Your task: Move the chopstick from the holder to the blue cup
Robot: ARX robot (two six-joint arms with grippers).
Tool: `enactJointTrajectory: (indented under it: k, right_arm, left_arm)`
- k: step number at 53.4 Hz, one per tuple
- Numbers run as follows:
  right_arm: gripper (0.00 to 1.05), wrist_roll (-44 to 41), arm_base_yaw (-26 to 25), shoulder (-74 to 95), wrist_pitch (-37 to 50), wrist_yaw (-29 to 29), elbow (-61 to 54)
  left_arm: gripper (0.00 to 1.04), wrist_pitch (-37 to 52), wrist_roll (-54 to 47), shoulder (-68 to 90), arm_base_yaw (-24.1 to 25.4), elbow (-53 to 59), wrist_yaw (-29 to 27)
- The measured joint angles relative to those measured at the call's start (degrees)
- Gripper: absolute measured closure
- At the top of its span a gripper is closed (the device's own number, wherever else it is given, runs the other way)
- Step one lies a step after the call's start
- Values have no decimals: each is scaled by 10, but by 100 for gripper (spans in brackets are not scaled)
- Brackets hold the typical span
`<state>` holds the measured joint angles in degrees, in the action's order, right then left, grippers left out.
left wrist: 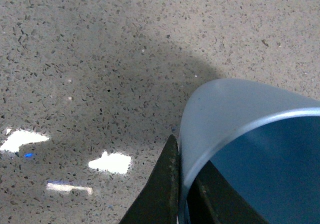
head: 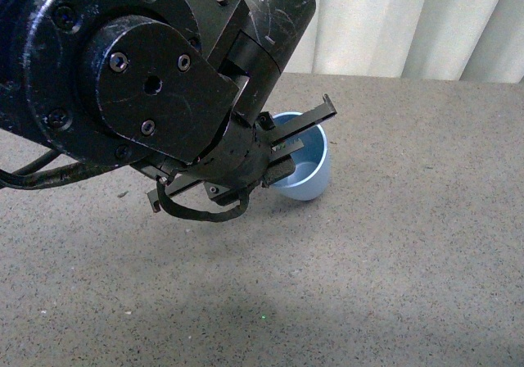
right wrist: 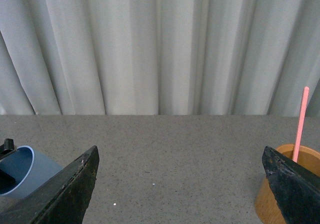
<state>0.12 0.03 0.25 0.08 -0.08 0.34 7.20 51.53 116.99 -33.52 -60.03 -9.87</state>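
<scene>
A pale pleated curtain (right wrist: pixel 160 49) closes off the back, and a grey speckled desk (head: pixel 393 285) carries everything.

Furthest left, the left tool (head: pixel 307 138) is clenched on the blue cup (head: pixel 311 178). The left wrist view shows one finger outside the wall and one inside, with the rim pinched between them. The cup is tilted, and I cannot tell whether its base sits flat on the desk.

In the right wrist view the right tool (right wrist: pixel 180 150) is released, its fingers spread wide and nothing between them. It partly covers the wooden holder (right wrist: pixel 262 204) at the far right.

The pink chopstick (right wrist: pixel 300 124) stands nearly upright in that holder, its upper length clear above the rim. It looks thin, light and stiff. It is probably smooth too, so it could swivel or slide between the pads if pinched loosely. The bare shaft a little above the rim looks like the best place to hold it, squarely across the stick, leaving room to lift it straight out.

The stick's lower part is hidden inside the holder. The holder itself is cut by the frame edge and partly covered by a finger, so I cannot say whether it holds other sticks. In the front view the left arm fills much of the picture, and neither the holder nor the right arm appears.
</scene>
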Motion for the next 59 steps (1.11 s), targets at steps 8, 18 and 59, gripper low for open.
enactJointTrajectory:
  k: [8,18,59]
  right_arm:
    - [9,0,0,0,0,0,0]
    - [9,0,0,0,0,0,0]
    - [9,0,0,0,0,0,0]
  left_arm:
    - [101,-12,0,9,2,-14,-7]
    - [101,-24,0,16,4,-34,-13]
    - [101,-55,0,29,-20,-59,-17]
